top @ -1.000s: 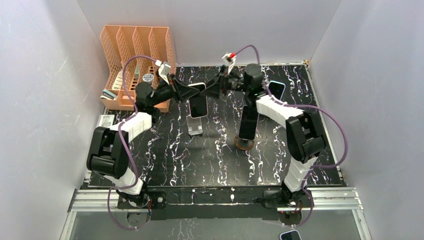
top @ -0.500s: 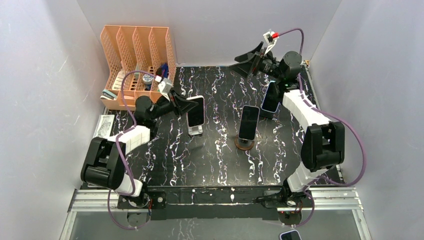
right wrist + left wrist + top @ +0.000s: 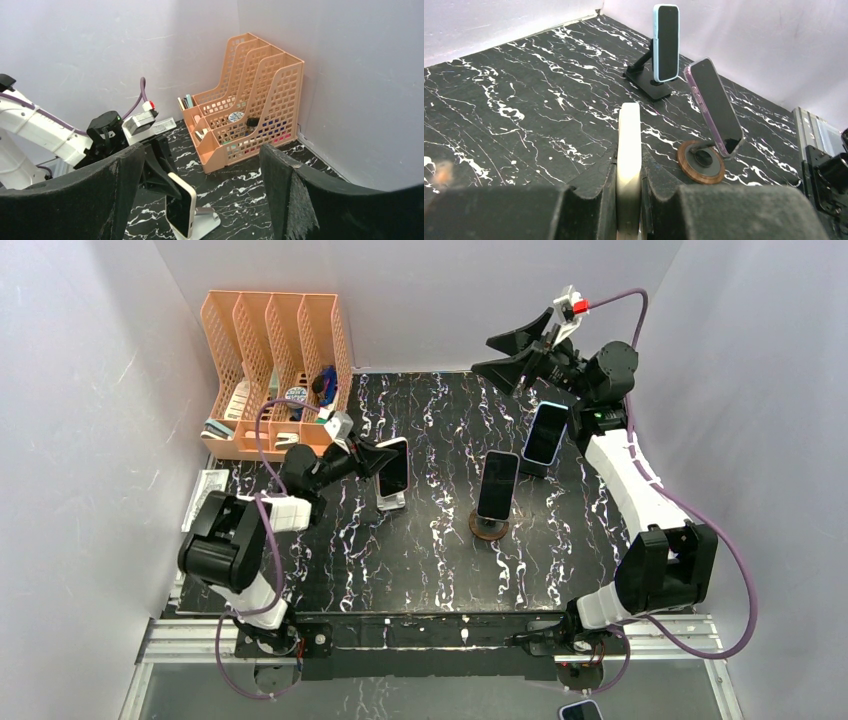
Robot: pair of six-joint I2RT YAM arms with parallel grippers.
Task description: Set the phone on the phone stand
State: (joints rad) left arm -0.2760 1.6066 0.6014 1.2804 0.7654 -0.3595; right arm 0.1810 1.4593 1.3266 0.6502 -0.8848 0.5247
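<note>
My left gripper point(image 3: 372, 457) is shut on a cream-cased phone point(image 3: 393, 467), holding it upright against the silver phone stand point(image 3: 390, 502) left of the table's middle. In the left wrist view the phone's edge point(image 3: 629, 165) sits clamped between the black pads point(image 3: 594, 200). In the right wrist view the same phone point(image 3: 181, 205) stands over the silver stand point(image 3: 205, 222). My right gripper point(image 3: 510, 352) is open and empty, raised near the back wall at the right; its pads point(image 3: 122, 185) frame the scene.
A purple-cased phone point(image 3: 497, 485) rests on a round wooden stand point(image 3: 488, 528) at the centre. A blue-cased phone point(image 3: 547, 434) sits on a black stand at the back right. An orange file organiser point(image 3: 275, 365) stands at the back left.
My right arm let go, swung away to the right and rose toward the back wall. My left gripper has moved toward the front with the cream phone, lowering it onto the silver stand.
</note>
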